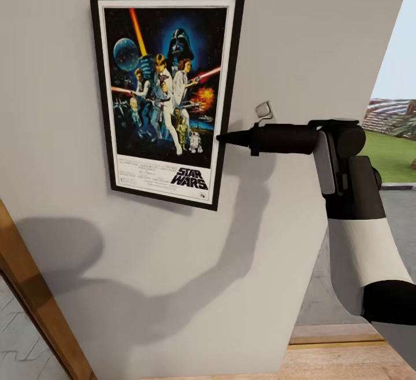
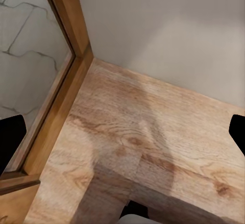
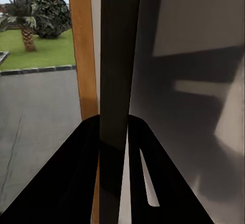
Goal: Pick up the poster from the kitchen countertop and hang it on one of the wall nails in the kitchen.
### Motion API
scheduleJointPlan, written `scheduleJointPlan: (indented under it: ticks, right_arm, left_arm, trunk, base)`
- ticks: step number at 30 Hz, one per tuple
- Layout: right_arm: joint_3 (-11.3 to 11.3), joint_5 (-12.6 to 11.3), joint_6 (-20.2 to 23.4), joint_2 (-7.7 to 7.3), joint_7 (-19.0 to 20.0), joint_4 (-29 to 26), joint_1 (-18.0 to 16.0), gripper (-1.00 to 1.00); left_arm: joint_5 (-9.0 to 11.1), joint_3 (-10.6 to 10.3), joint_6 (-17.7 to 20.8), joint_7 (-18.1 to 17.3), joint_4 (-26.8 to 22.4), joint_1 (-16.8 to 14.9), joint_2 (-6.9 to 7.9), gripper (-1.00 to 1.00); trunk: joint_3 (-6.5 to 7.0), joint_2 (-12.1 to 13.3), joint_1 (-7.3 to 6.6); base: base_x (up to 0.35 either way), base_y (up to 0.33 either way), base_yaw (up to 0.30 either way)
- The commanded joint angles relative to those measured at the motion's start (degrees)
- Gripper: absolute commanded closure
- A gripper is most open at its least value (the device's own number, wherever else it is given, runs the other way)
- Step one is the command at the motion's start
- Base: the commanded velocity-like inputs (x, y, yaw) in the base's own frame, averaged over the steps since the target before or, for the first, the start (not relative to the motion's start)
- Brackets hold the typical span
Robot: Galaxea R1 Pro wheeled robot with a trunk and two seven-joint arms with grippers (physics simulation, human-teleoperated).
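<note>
The Star Wars poster (image 1: pixel 167 91) is held a little off the pale grey wall (image 1: pixel 300 39), slightly tilted. My right gripper (image 1: pixel 222 137) reaches in from the right and is shut on the poster's right edge at about mid-height. In the right wrist view that edge is a dark upright strip (image 3: pixel 118 55) clamped between my black fingers (image 3: pixel 66 183). A wall nail is in view to the right of the poster. My left gripper (image 2: pixel 122 137) hangs low over the wood floor (image 2: pixel 153 147), open, with its fingertips (image 2: pixel 10 142) far apart and nothing between them. The kitchen countertop is out of view.
A small pale nail (image 1: pixel 263 109) sticks out of the wall just above my right gripper. A wooden door frame (image 1: pixel 34 305) runs along the lower left. To the right the wall ends at an opening onto grass and pavement (image 1: pixel 398 154).
</note>
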Motion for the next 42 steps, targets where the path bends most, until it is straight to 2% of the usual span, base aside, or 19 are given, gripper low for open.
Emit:
scheduleJointPlan:
  ticks: [1, 9, 17, 30, 40, 41, 42]
  right_arm:
    - [0.06, -0.34, 0.38, -0.04, -0.11, 0.01, -0.02, 1.0]
    - [0.06, -0.34, 0.38, -0.04, -0.11, 0.01, -0.02, 1.0]
    - [1.98, -0.26, 0.41, 0.03, -0.07, -0.03, -0.02, 1.0]
    - [2.1, -0.31, 0.42, 0.04, -0.07, -0.04, -0.02, 1.0]
    - [2.03, -0.28, 0.42, 0.04, -0.07, -0.04, -0.03, 1.0]
    - [2.02, -0.25, 0.42, 0.04, -0.07, -0.04, -0.03, -1.0]
    - [2.02, -0.24, 0.39, 0.04, -0.07, -0.07, -0.02, -1.0]
  left_arm:
    - [0.59, 0.12, -0.01, -0.46, -0.03, 0.02, -0.01, -1.0]
    - [0.59, 0.12, -0.01, -0.46, -0.03, 0.02, -0.01, -1.0]
    - [0.59, 0.09, -0.01, -0.46, -0.03, 0.02, 0.26, -1.0]
    - [0.59, 0.08, -0.01, -0.46, -0.03, 0.03, 0.34, -1.0]
    - [0.59, 0.08, 0.07, -0.46, -0.03, 0.02, 0.36, -1.0]
    - [0.59, 0.08, 0.07, -0.46, -0.03, 0.02, 0.34, -1.0]
    - [0.59, 0.08, 0.07, -0.46, -0.03, 0.02, 0.31, -1.0]
  trunk:
    - [-0.02, -0.04, 0.02]
    - [-0.02, -0.04, 0.02]
    - [-0.02, -0.04, 0.02]
    - [-0.02, -0.04, 0.02]
    - [-0.02, -0.04, 0.02]
    - [-0.02, -0.04, 0.02]
    - [-0.02, -0.04, 0.02]
  base:
    - [0.0, 0.0, 0.0]
    - [0.0, 0.0, 0.0]
    - [0.0, 0.0, 0.0]
    - [0.005, 0.0, 0.0]
    - [0.223, 0.0, 0.0]
    - [0.07, 0.0, 0.0]
    - [0.036, 0.0, 0.0]
